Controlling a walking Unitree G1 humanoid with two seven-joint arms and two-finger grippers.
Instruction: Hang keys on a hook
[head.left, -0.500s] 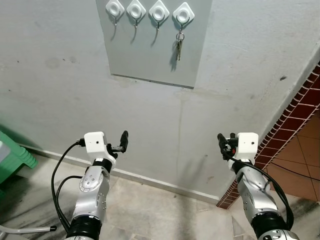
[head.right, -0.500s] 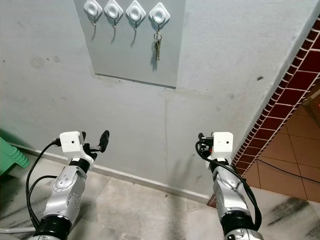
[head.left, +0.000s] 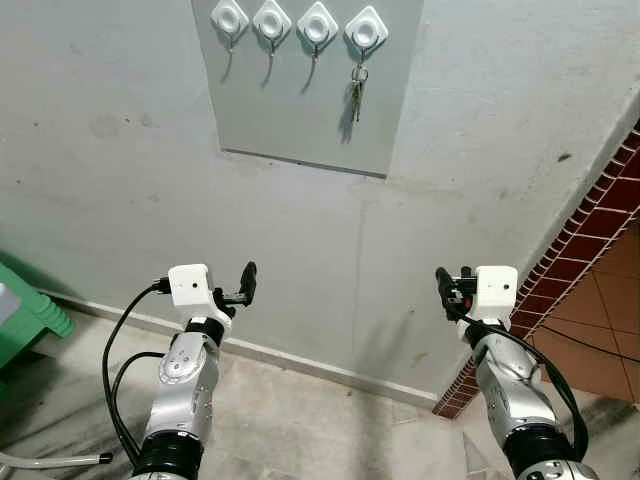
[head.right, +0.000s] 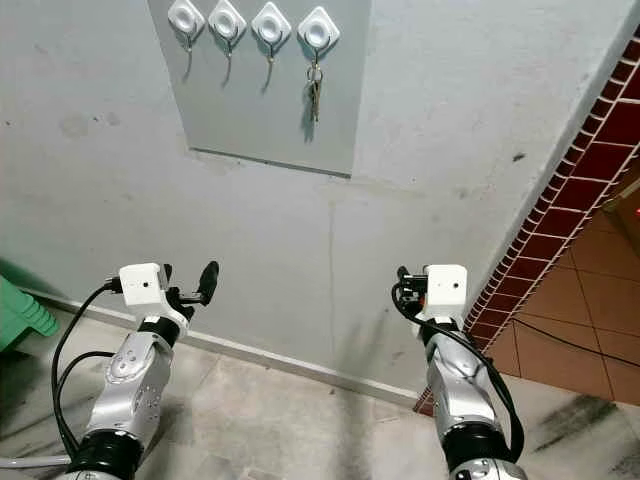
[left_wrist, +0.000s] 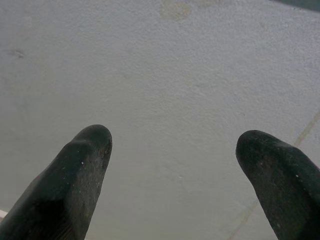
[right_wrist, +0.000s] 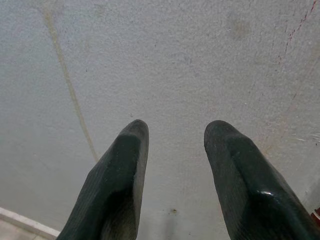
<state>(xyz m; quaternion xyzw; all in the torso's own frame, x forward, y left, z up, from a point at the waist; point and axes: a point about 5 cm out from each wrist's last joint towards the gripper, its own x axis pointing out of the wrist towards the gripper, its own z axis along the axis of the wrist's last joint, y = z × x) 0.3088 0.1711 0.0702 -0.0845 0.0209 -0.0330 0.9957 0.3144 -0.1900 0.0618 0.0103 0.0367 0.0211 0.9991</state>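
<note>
Left eye view, board: a grey panel (head.left: 305, 90) is fixed high on the pale plastered wall (head.left: 480, 150), far from the robot, with four white hooks (head.left: 298, 24) in a row along its top.
Left eye view, keys: the keys (head.left: 357, 93) hang from the rightmost hook (head.left: 367, 30), dangling flat against the panel; the other three hooks are bare.
Left eye view, arms: the left gripper (head.left: 244, 285) is raised low on the left, near the robot, pointing at the wall well below the panel; the right gripper (head.left: 447, 288) is raised at the same height on the right. Neither touches anything.
Left eye view, surroundings: a green plastic stool (head.left: 30, 310) stands at the far left edge on the marbled floor (head.left: 300, 420); a red brick-tiled edge (head.left: 590, 230) runs down the right side.
Right eye view: same scene, with the keys (head.right: 314, 95) hanging from the rightmost hook and both arms lifted below.
Left wrist view, jaws: the left gripper (left_wrist: 175, 150) has its jaws spread wide, empty, facing bare wall.
Right wrist view, jaws: the right gripper (right_wrist: 175, 135) has its jaws parted by a narrower gap, empty, facing wall with a thin vertical crack (right_wrist: 70, 85).
</note>
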